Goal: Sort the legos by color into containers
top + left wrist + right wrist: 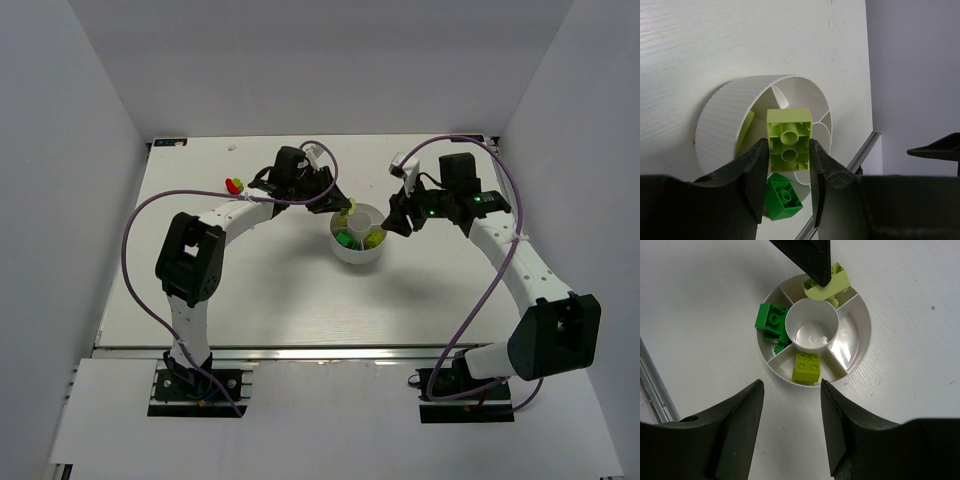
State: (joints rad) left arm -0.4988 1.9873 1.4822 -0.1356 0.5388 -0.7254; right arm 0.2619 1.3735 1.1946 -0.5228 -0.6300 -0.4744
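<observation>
While the left gripper (788,159) stood clamped on a pale green lego (789,125), the piece hung between its fingers just above a wedge of the white dish (720,125), beside the centre cup (812,327). Dark green legos (771,320) and a lime lego (807,366) lay in other wedges. The right gripper (791,387) hovered near the dish, jaws apart and empty. A red lego (234,186) lay well apart on the table (250,300).

The white table (280,300) carries a round white divided dish (357,258) near its middle and a red lego (232,185) toward the far left.
</observation>
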